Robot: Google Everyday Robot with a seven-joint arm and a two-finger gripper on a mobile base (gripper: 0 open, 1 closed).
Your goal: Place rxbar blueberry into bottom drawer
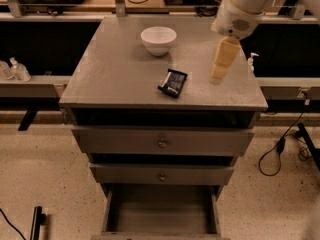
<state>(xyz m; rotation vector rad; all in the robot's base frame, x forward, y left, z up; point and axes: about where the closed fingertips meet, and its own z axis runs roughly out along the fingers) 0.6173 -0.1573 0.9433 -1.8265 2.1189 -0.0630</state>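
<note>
The rxbar blueberry (173, 82), a small dark bar with a pale label, lies flat on the grey cabinet top (115, 74), a little in front of the white bowl. The bottom drawer (161, 210) is pulled out at the foot of the cabinet, and its grey floor is bare. My gripper (217, 78) hangs from the white arm above the right part of the cabinet top, to the right of the bar and apart from it.
A white bowl (158, 40) stands at the back middle of the cabinet top. Two closed knobbed drawers (162, 143) sit above the open one. Cables (280, 154) lie on the floor at the right. A shelf runs behind the cabinet.
</note>
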